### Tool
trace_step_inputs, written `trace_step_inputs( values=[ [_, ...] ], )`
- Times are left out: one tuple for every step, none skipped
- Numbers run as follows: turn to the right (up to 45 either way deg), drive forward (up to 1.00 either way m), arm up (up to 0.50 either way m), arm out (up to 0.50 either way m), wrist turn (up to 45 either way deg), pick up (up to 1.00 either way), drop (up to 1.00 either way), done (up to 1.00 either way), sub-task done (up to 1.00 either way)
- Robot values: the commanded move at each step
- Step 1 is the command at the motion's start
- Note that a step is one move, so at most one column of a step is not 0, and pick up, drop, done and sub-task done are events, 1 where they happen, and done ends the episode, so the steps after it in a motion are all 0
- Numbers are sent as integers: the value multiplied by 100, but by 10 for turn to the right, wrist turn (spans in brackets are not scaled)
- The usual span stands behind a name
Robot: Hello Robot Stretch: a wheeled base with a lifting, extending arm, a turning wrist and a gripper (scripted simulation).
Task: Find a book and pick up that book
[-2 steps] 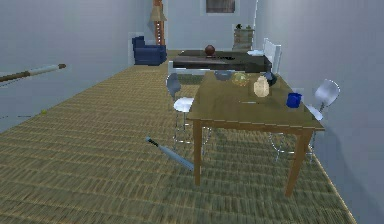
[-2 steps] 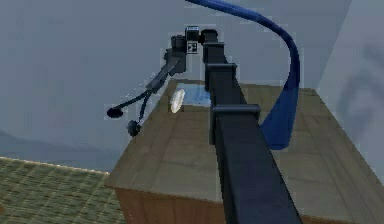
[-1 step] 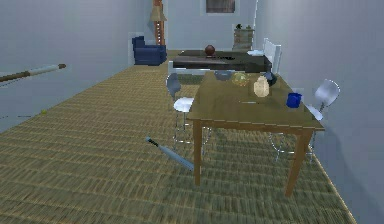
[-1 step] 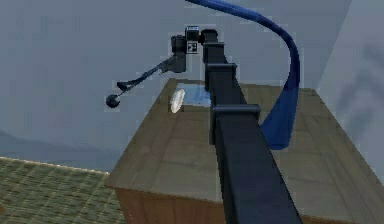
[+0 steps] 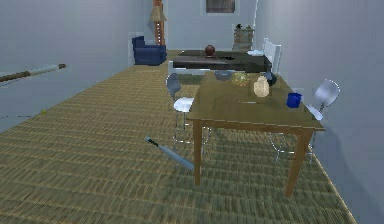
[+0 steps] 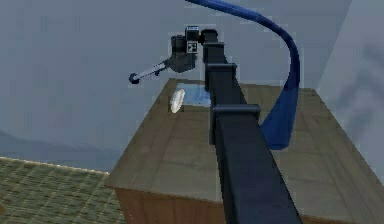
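Two thin fingers (image 6: 152, 71), their spread impossible to tell, show near a wooden top (image 6: 180, 150).

Floor (image 5: 90, 150): tan-olive, woven stripe patt. Walls (image 5: 60, 30): pale blue-grey, plain. Near table (image 5: 250, 112): mid-brown wood. Mug (image 5: 294, 100): blue. Vase (image 5: 261, 87): cream. Chair (image 5: 327, 95): white. Armchair (image 5: 150, 52): dk blue. Bed: dk grey-brown cover. Ball (image 5: 210, 50): red-brown. Arm side view: arm (image 6: 240, 140) & gripper (image 6: 140, 76): black to dk grey. Curved stand: blue. Flat item (image 6: 200, 100): lt blue. Wood top (image 6: 170, 150): brown, plain.
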Motion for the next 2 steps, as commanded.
trace_step_inputs(
  values=[
    [0,0,0,0,450,0,0,0,0],
    [0,0,0,0,300,0,0,0,0]
  ],
)
